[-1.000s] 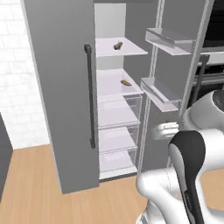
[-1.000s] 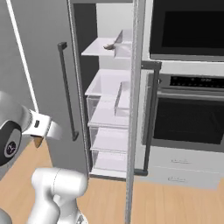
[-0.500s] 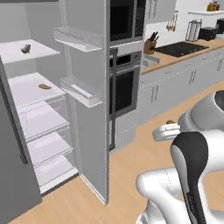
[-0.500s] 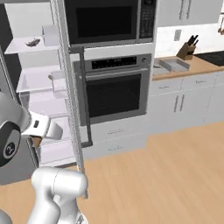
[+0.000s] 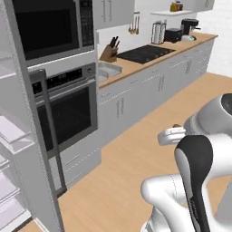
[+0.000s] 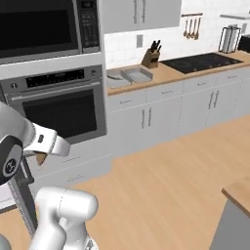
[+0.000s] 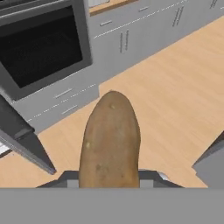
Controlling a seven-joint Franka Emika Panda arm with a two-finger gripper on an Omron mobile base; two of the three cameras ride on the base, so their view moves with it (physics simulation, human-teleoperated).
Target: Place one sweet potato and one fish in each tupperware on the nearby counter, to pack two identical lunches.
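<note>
My gripper (image 7: 109, 177) is shut on a brown sweet potato (image 7: 111, 140), which stands up between the jaws in the hand view. From the right base view the gripper (image 6: 45, 152) hangs low at the left, in front of the oven, with the sweet potato's tip (image 6: 41, 159) showing under it. Two grey tupperware trays (image 6: 138, 74) (image 6: 117, 77) lie side by side on the light-brown counter (image 6: 168, 73), far from the gripper. One tupperware (image 5: 108, 70) also shows on the counter (image 5: 136, 67) in the left base view. A fish is in the left tupperware.
A wall oven (image 6: 58, 105) under a microwave (image 6: 44, 27) stands left of the counter. A knife block (image 6: 150, 59) and black stovetop (image 6: 202, 61) sit further along it. The open fridge door (image 5: 31, 149) is at the left. A wooden-topped unit's corner (image 6: 239, 195) juts in at lower right.
The base has turned right: both base views swept from the open fridge to the oven and counter. The gripper stays shut on the sweet potato.
</note>
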